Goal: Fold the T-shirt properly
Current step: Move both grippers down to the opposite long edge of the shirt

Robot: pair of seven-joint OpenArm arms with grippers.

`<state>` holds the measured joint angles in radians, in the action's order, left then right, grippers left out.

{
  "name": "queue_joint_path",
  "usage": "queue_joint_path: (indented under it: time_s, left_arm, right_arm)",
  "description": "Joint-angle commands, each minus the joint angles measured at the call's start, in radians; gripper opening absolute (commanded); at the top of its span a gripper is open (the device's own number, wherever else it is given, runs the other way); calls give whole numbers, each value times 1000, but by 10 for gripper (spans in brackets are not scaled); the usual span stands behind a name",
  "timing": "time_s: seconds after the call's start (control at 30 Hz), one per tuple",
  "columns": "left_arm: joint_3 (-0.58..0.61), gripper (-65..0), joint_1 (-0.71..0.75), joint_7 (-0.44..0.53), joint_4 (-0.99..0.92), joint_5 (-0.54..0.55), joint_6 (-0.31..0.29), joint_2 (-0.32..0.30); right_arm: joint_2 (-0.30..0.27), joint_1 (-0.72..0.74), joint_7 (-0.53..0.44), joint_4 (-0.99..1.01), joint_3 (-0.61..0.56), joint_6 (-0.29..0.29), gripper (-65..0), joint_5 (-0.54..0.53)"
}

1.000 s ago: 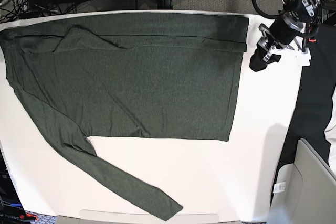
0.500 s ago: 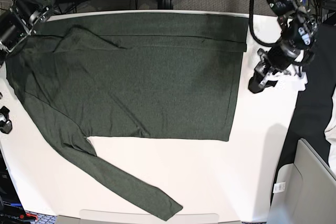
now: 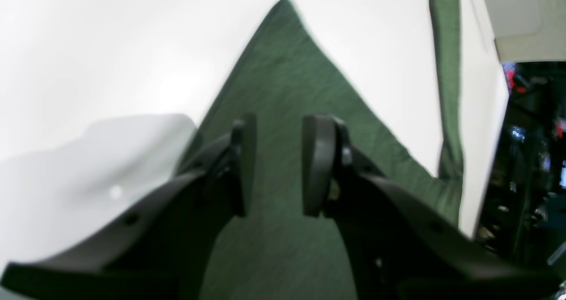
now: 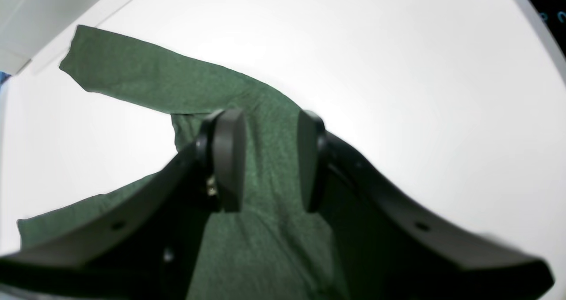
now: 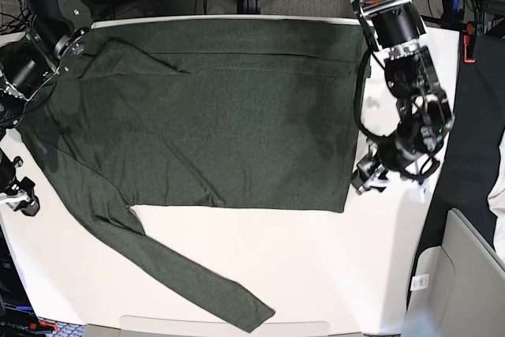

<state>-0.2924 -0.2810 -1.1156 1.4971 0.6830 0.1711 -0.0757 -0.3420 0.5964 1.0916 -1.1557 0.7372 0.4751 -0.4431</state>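
In the left wrist view, the left gripper (image 3: 278,163) hangs over the T-shirt (image 3: 283,114) with its jaws partly open, holding nothing. In the right wrist view, the right gripper (image 4: 269,158) also hangs above the shirt, jaws partly open and empty. In the base view, the T-shirt (image 5: 213,124) lies flat on the white table (image 5: 316,266), with the left gripper (image 5: 364,179) by the shirt's hem corner and the right gripper (image 5: 20,199) by its sleeve side.

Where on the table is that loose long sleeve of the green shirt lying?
In the base view, the loose sleeve runs diagonally from the T-shirt body's lower left corner toward the white table's near edge, lying flat with its cuff near bottom centre.
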Motion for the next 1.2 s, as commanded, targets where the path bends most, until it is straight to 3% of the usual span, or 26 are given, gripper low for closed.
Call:
queue_joint_path:
  time_s: [0.0, 0.2, 0.37, 0.67, 0.93, 1.17]
  left_arm:
    - [11, -475, -40, 35, -6, -4, -5, -6]
    - [92, -473, -85, 154, -146, -79, -5, -6]
    - [143, -473, -87, 314, -258, -110, -5, -8]
    - [279, -473, -139, 544, -474, -113, -5, -71]
    - [289, -473, -154, 515, -502, -107, -5, -43]
    - [289, -473, -149, 444, -418, -107, -6, -5]
  right_arm:
    - [-12, 44, -26, -14, -3, 9, -470, -6]
    - [-10, 59, -26, -14, -3, 9, -470, 14]
    - [5, 59, -26, -14, -3, 9, -470, 19]
    - [10, 61, -26, -14, -3, 9, -470, 14]
    - [21, 83, -26, -13, -3, 9, -470, 22]
    - [27, 83, -26, -11, -3, 9, -470, 22]
